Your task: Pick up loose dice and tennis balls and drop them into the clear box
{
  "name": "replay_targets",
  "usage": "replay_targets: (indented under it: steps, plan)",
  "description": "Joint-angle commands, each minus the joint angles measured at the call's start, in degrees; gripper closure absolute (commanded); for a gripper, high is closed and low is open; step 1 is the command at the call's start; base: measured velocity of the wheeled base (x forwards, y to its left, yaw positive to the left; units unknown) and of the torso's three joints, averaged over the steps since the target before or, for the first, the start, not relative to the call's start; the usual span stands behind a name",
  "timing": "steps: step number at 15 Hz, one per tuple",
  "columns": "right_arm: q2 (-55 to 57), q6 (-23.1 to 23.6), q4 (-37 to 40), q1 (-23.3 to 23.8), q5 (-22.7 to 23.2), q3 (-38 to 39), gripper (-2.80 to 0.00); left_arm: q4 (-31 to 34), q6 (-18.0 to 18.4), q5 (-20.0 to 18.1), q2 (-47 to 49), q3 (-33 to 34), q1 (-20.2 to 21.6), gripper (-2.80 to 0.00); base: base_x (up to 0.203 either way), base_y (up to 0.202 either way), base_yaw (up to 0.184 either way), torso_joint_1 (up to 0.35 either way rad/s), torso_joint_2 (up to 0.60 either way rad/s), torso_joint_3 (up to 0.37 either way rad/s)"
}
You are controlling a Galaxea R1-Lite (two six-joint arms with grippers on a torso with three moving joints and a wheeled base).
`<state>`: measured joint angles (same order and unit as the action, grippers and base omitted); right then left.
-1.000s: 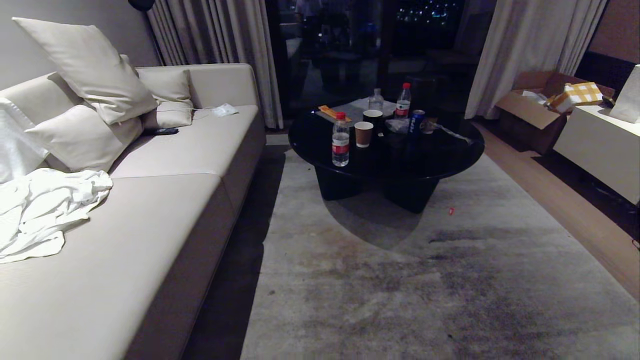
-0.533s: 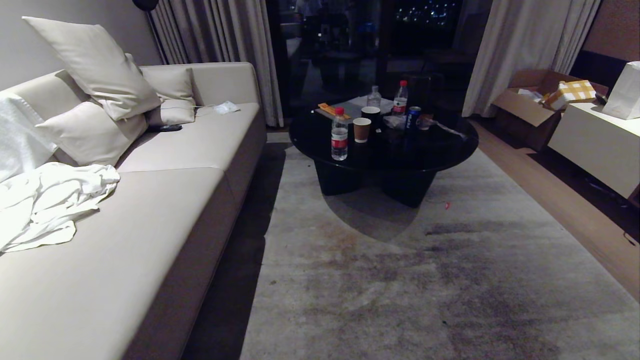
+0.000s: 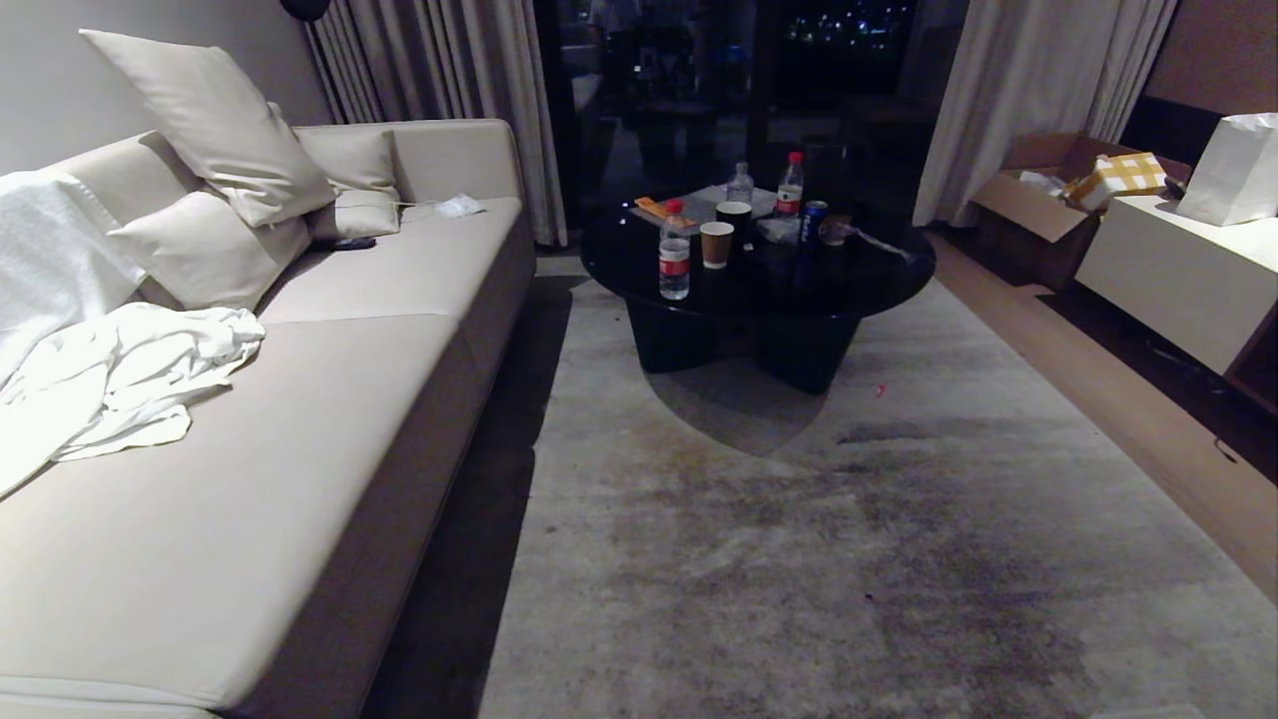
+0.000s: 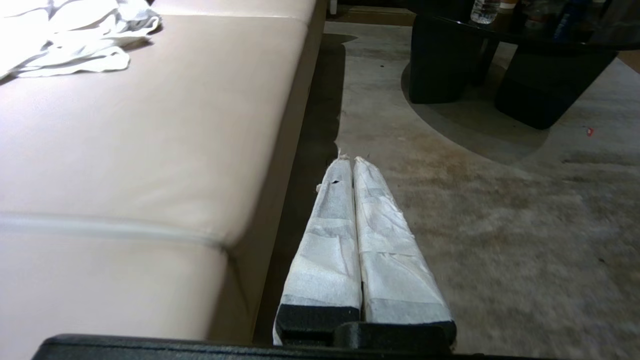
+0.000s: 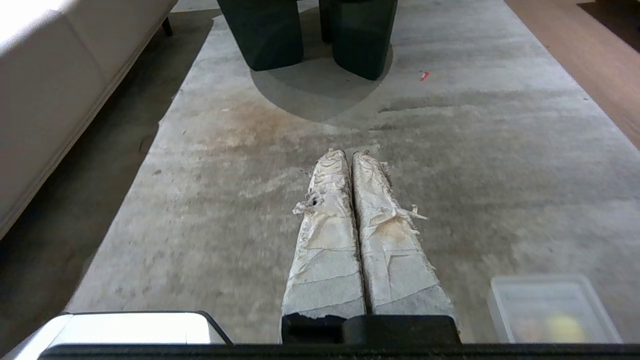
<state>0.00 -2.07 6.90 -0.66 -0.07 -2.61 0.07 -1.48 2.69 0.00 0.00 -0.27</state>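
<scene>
Search stage, I judge: no loose dice or balls show on the rug (image 3: 799, 559) or sofa (image 3: 300, 419). Both claws, left (image 4: 348, 159) and right (image 5: 350, 152), are closed and empty. The box (image 5: 552, 307) sits on the rug near the right claw, something yellowish blurred inside. Next comes finding loose pieces.

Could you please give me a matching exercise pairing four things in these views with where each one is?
Things:
1. white cloth
2. paper cup
3. cardboard box
4. clear box

Places:
A. on the round black table
B. on the rug beside the right gripper
C. on the sofa
D. on the floor by the right-hand curtain

Pairs: 1-C, 2-A, 3-D, 4-B
</scene>
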Motion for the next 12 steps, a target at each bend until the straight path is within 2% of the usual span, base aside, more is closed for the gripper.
replay_targets:
  steps: [1,5,12]
  plan:
    - [0.1,0.1,0.0,0.0,0.0,0.0,0.0,0.0,0.0,0.0,0.1,0.1,0.0,0.0,-0.182,0.0,0.0,0.002,0.0,0.007]
    - [0.1,0.1,0.0,0.0,0.0,0.0,0.0,-0.1,0.1,0.0,0.1,0.1,0.0,0.0,-0.172,0.0,-0.001,0.001,0.0,0.002]
    - [0.1,0.1,0.0,0.0,0.0,0.0,0.0,-0.1,-0.7,0.3,0.1,0.1,0.0,0.0,-0.008,0.0,0.0,0.001,0.0,0.002]
